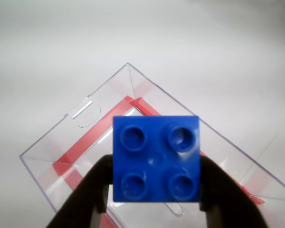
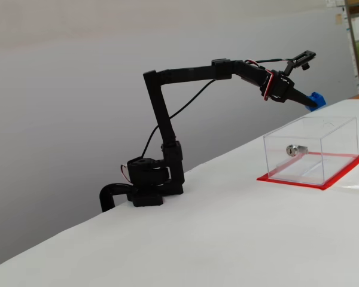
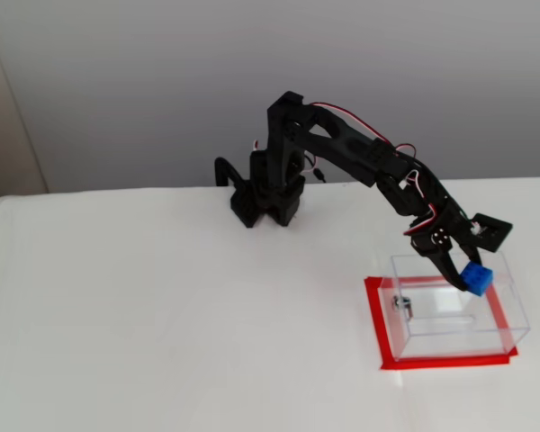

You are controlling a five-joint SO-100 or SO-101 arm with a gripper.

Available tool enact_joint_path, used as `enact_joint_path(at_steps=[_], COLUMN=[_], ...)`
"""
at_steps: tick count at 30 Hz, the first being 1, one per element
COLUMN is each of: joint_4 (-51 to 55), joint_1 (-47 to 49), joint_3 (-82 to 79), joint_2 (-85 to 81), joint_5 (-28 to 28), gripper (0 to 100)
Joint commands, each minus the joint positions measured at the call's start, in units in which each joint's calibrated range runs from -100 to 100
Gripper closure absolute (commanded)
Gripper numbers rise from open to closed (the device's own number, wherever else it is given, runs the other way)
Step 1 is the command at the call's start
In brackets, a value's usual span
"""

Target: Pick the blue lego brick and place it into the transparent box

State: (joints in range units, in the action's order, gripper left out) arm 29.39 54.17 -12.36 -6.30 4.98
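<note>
White bench (image 2: 227,227), grey wall behind. Claw (image 1: 156,183) clamped on brick (image 1: 156,159), held in air above open box (image 3: 450,310). Box resting on red tape outline.

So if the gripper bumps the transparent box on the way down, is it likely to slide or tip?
The transparent box looks thin-walled and empty, so probably light and easy to nudge. Its wide, low shape on the red tape outline suggests sliding over tipping. The gripper holds the blue lego brick above it.
</note>
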Motion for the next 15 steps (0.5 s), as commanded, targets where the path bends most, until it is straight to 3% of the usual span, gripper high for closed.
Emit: enact_joint_path(at_steps=[1, 15], joint_4=[-0.4, -0.5], joint_1=[0.0, 0.0], joint_3=[4.0, 4.1], joint_2=[-0.5, -0.7], joint_5=[0.0, 0.0], gripper=[74, 72])
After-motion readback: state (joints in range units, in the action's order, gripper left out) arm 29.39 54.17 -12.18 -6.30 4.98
